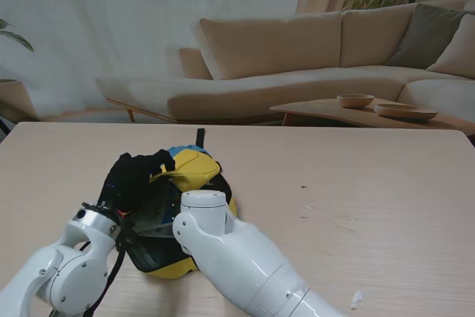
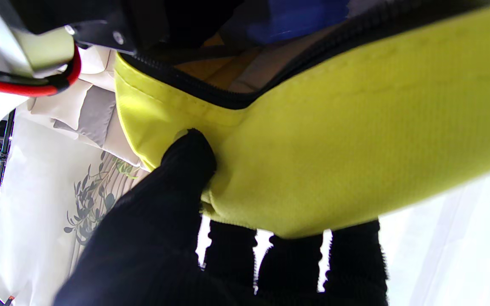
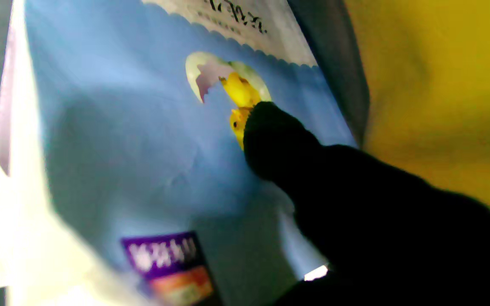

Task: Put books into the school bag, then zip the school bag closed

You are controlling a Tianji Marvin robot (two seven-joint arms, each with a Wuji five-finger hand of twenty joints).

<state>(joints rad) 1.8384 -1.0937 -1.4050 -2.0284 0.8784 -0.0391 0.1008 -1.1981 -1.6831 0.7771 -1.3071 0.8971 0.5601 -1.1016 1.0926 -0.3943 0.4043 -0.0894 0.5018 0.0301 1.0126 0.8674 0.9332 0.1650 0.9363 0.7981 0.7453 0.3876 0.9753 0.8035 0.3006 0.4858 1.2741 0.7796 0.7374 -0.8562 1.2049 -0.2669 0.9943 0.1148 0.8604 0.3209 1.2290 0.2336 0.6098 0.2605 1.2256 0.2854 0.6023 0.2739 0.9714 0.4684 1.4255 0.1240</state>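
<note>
Our left hand (image 1: pixel 137 176) pinches the school bag (image 1: pixel 194 171) flap on the table (image 1: pixel 356 183). Our right hand (image 3: pixel 355 204) is inside, thumb on a blue book (image 3: pixel 134 140), gripping it.

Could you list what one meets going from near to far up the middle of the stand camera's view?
Right arm → yellow school bag, its flap gripped by the left hand → bare table → beige sofa.

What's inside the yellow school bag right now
A blue book with a hatching chick on its cover sits inside the school bag, the right hand gripping it. The left hand pinches the flap open. Anything beneath the book is hidden.
</note>
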